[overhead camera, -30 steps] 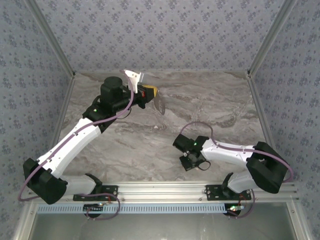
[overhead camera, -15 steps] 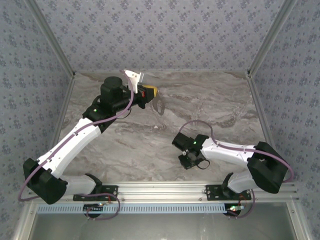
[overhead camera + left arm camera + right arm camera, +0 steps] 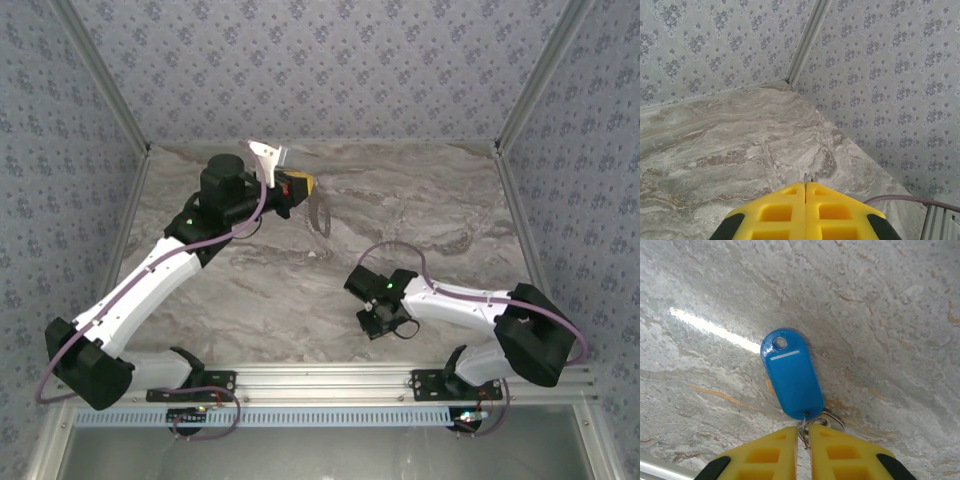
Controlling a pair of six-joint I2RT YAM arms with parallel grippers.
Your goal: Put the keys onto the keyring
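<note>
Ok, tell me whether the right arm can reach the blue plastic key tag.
Likely yes: the right tool sits at the blue oval plastic key tag, fingers part open around its small metal ring; nothing blocks it.

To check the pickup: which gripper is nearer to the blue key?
Right. The right gripper is part open around the blue key's ring end; the left gripper, holding the keyring, is far beyond it.

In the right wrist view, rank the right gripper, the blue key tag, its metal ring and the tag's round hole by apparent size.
1. right gripper, but it is cut off and nearest the camera, so unsure
2. blue key tag
3. metal ring, partly hidden
4. round hole
</note>
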